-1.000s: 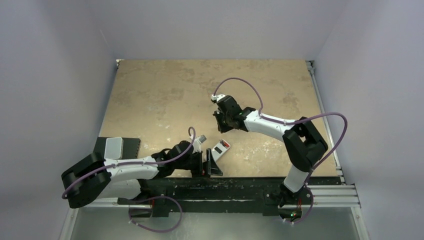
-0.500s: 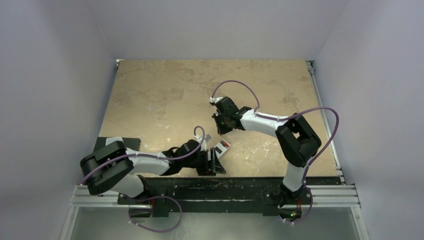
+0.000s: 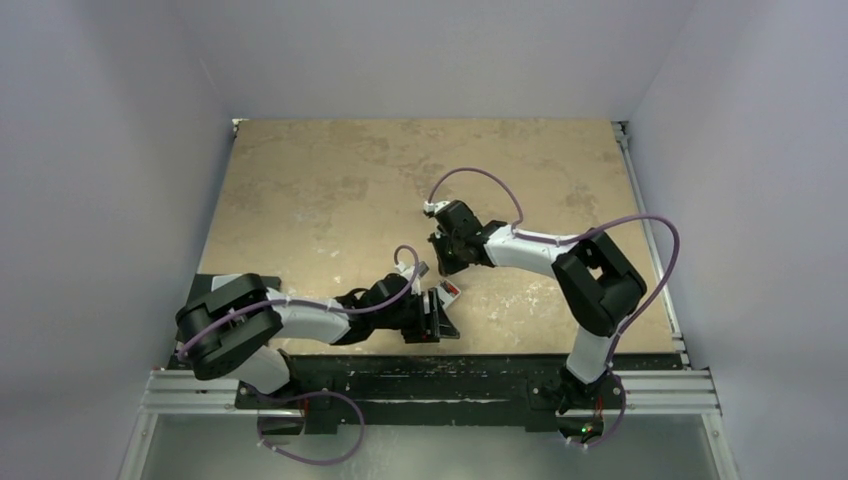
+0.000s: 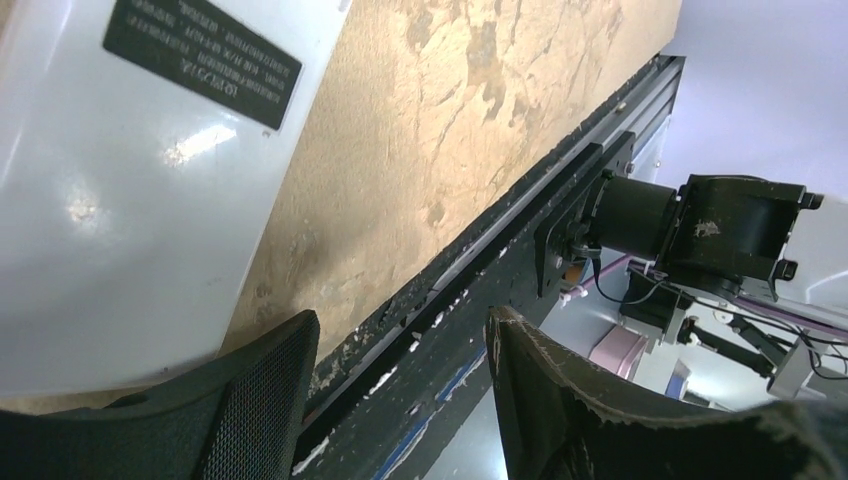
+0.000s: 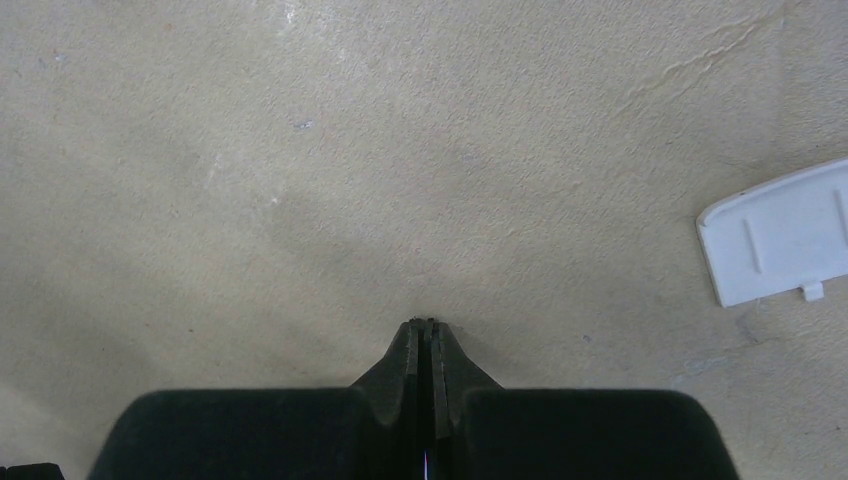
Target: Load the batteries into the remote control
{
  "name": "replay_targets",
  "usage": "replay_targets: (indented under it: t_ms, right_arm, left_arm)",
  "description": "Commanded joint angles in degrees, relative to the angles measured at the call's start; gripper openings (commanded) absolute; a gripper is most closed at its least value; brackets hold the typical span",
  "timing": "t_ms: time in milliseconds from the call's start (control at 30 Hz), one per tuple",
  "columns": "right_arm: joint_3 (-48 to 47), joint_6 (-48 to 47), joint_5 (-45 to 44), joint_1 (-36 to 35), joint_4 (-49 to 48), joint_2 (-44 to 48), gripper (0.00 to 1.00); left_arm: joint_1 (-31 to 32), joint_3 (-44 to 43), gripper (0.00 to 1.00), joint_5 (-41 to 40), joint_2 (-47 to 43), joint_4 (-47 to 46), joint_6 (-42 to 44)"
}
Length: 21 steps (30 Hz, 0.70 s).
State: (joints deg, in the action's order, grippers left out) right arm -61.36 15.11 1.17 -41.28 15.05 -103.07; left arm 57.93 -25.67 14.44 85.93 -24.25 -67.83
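Remote control [image 3: 445, 292] near table [image 3: 300, 200] front edge — left gripper [image 4: 400, 340] spread beside it, right gripper [image 5: 428, 332] pressed together

Your right gripper [image 5: 427, 325] sits at the bottom centre of the view, its two dark fingers pressed together with nothing visible between the tips, just above the mottled beige table [image 5: 300, 150]. Off to your right, cut by the frame edge, a white plastic cover plate [image 5: 780, 245] lies flat, its small latch tab [image 5: 812, 291] pointing toward you, well apart from the fingertips.
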Motion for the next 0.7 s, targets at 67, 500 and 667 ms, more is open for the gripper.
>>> replay_targets:
  t_ms: [67, 500, 667]
  right_arm:
    - [4.3, -0.9, 0.4, 0.2, -0.4, 4.2, 0.00]
    - [12.1, 1.6, 0.6, 0.0, -0.3, 13.2, 0.00]
    - [16.4, 3.7, 0.8, -0.4, -1.3, 17.2, 0.00]
  left_arm:
    - [-1.8, -1.9, 0.62, -2.3, 0.1, 1.1, 2.5]
    - [-11.2, -1.1, 0.65, 0.1, -2.0, 5.4, 7.1]
    - [-12.3, -1.7, 0.66, 0.2, -1.7, 6.6, 8.6]
